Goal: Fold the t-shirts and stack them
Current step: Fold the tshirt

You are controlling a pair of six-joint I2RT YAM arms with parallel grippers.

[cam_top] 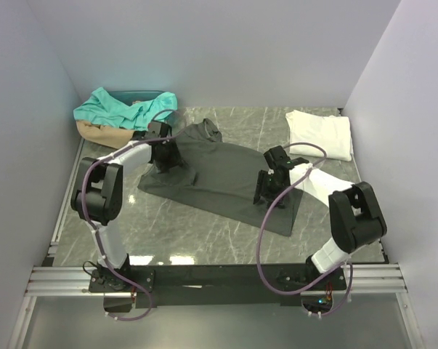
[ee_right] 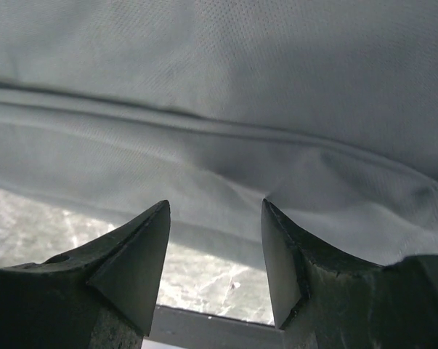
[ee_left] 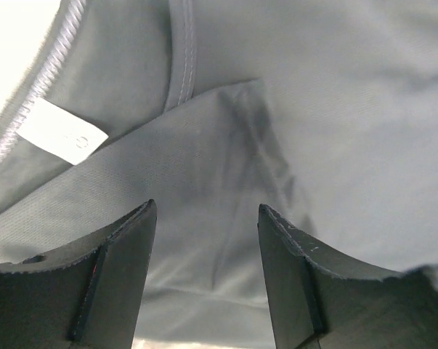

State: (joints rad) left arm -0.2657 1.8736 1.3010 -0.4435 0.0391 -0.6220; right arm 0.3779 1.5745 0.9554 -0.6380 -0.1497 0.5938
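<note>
At the middle of the worktop (cam_top: 204, 236) the charcoal t-shirt (cam_top: 219, 178) lies with its near side folded in. The left jaws are spread over its collar end; the right jaws, also spread, are set at its hem edge. Bare room is left along the near edge. The white t-shirt (cam_top: 320, 134) is folded far right.

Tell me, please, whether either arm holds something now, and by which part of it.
Nothing is held. Both arms' jaws stand open at the dark grey t-shirt, no cloth pinched between them.
</note>
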